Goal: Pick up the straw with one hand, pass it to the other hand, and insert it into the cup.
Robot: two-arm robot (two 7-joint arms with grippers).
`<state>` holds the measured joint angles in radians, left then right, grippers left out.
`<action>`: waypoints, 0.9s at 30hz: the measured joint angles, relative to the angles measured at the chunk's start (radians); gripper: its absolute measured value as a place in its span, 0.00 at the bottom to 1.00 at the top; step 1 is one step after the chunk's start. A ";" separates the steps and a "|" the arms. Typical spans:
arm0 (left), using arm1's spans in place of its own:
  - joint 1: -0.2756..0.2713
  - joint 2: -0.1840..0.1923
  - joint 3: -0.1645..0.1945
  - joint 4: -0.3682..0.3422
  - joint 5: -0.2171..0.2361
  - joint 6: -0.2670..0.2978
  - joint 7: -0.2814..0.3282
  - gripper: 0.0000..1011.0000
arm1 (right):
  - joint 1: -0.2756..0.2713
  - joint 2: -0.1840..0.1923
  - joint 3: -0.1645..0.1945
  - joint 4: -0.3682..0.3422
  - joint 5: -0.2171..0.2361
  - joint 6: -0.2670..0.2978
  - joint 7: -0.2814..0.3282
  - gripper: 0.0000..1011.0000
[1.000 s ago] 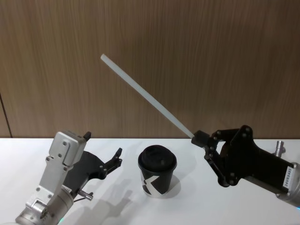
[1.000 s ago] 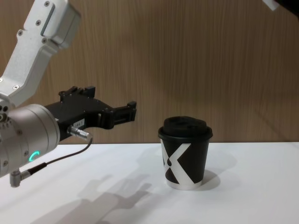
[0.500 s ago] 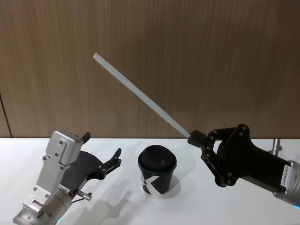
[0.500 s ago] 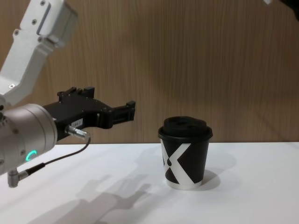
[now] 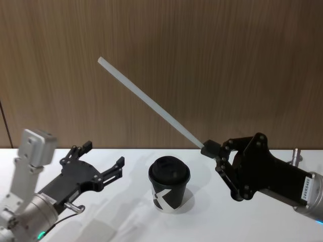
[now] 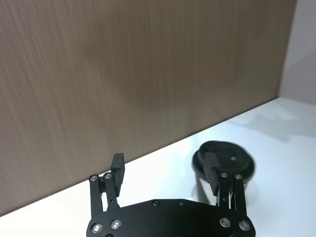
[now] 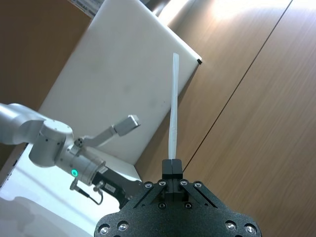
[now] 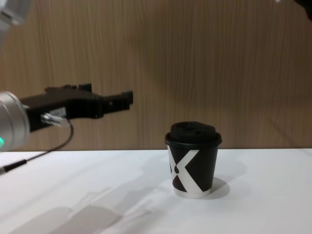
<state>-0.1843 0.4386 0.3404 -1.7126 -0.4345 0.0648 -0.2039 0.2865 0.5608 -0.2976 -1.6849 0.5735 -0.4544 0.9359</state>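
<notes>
Black fingers of the right pincer [image 5: 209,148] are pressing together on the lower end of the straw [image 5: 151,103], pinching it in the air to the right of the cup [image 5: 169,184] and a little above its lid. From that grip the straw is slanting up and away toward the robot's left. Its free end is reaching high in front of the wood-panelled wall [image 5: 242,60], and the straw is touching nothing but the pincer.

Between the two arms the cup is standing upright on the white counter [image 5: 212,222], with its domed lid on and its white X facing the robot.

On the other side, the left pincer [image 5: 101,155] is hovering above the counter to the left of the cup. Its two fingers are spreading wide and holding nothing, with their tips pointing toward the cup. From the left wrist camera the cup is showing just past one fingertip, apart from it.
</notes>
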 joint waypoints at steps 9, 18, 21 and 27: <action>0.037 0.058 -0.077 -0.082 -0.146 0.034 -0.120 0.99 | 0.001 0.000 -0.001 0.000 0.001 -0.001 0.001 0.00; 0.069 0.110 -0.144 -0.154 -0.293 0.063 -0.244 0.99 | 0.002 -0.001 -0.002 0.000 0.002 -0.001 0.002 0.00; 0.077 0.125 -0.165 -0.176 -0.347 0.074 -0.287 0.99 | 0.002 -0.001 -0.002 0.000 0.002 -0.001 0.002 0.00; 0.081 0.142 -0.184 -0.196 -0.411 0.086 -0.343 0.99 | 0.002 -0.001 -0.002 0.000 0.002 -0.001 0.002 0.00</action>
<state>-0.1037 0.5806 0.1567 -1.9090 -0.8452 0.1512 -0.5474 0.2888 0.5602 -0.2993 -1.6848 0.5753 -0.4552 0.9384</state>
